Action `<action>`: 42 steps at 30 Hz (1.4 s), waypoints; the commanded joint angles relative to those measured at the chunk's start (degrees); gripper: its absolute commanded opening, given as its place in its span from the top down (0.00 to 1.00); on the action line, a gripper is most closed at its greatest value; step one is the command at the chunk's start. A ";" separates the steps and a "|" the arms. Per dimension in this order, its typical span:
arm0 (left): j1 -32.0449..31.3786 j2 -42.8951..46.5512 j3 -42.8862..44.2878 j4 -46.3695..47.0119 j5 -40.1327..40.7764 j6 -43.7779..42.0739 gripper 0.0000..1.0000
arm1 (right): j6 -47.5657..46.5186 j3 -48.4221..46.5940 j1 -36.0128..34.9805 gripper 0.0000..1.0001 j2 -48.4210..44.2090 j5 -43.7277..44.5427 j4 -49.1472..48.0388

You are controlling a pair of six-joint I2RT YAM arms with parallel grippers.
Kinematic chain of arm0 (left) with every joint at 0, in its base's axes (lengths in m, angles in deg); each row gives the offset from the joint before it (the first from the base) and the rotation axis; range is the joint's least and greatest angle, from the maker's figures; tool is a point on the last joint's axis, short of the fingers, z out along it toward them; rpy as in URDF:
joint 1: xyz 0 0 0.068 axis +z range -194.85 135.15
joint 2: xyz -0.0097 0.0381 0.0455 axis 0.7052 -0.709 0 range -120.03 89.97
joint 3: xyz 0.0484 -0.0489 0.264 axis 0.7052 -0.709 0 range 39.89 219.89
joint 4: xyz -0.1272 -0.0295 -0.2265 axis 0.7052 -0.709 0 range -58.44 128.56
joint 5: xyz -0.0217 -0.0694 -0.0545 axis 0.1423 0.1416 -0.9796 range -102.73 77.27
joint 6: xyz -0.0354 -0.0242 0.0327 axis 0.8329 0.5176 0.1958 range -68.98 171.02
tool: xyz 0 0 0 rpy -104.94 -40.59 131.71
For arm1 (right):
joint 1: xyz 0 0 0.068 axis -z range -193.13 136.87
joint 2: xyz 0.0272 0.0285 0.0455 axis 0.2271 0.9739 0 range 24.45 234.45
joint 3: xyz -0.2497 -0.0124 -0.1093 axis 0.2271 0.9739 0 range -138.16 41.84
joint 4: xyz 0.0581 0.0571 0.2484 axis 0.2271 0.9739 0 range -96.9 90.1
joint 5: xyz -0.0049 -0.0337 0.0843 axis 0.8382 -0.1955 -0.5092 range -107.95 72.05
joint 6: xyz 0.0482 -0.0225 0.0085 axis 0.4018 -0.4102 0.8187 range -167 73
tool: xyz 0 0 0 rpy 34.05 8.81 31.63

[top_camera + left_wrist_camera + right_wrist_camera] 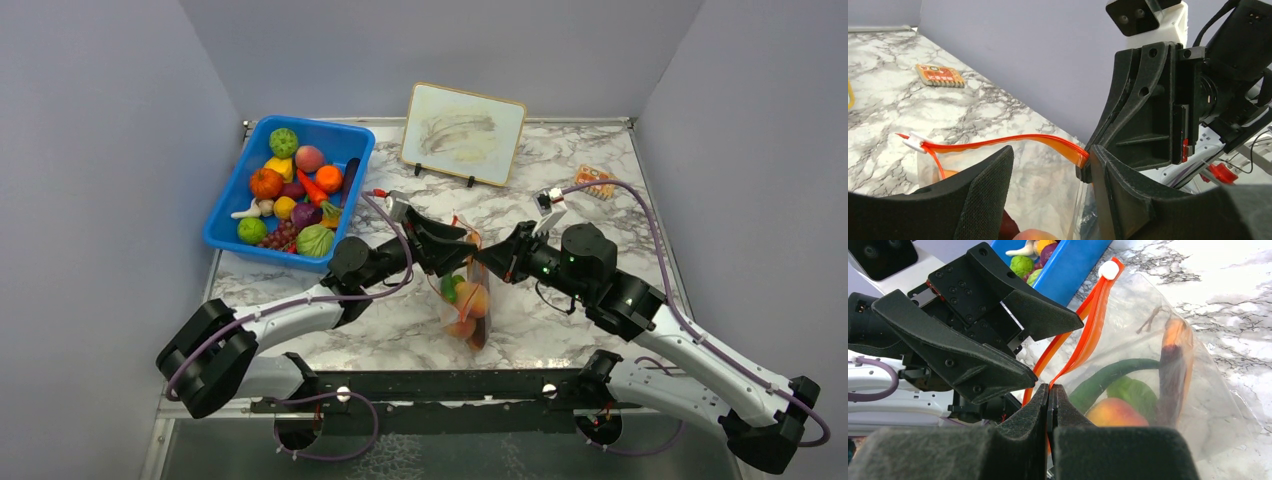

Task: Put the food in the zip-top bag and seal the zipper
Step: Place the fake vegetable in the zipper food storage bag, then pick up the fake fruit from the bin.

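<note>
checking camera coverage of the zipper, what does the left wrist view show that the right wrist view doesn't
Only left wrist: the small orange packet lying on the marble table. Only right wrist: the blue bin and the green pepper inside the zip-top bag. Both: the orange-red zipper, its white slider, the clear bag, and the right end effector shut on the zipper.

Orange zipper, blue bin, marbled table

no legible text or numbers, small orange packet on the marble counter bears print too blurred to read
</note>
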 commanded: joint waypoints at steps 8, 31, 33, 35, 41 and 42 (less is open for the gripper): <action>-0.19 12.29 12.68 -40.11 15.99 -20.62 0.29 | -3.14 -2.54 -0.28 0.99 -2.48 3.61 1.96; 22.66 1.35 33.54 -77.75 42.83 -42.07 0.23 | -4.52 -2.73 -0.29 0.99 -4.23 4.14 2.38; 24.97 -1.14 35.33 -78.17 43.14 -43.43 0.23 | -4.48 -3.07 -0.27 0.99 -4.16 4.08 2.44; 26.99 -3.61 36.80 -77.70 44.01 -45.39 0.22 | -4.38 -3.14 -0.29 0.99 -4.11 3.99 2.48; 32.21 -13.34 41.07 -74.48 50.38 -52.96 0.22 | -3.73 -3.14 -0.29 0.99 -4.47 4.10 2.65; 33.09 -14.79 41.40 -73.53 50.25 -54.73 0.23 | -3.80 -3.46 -0.29 0.99 -4.38 4.22 2.97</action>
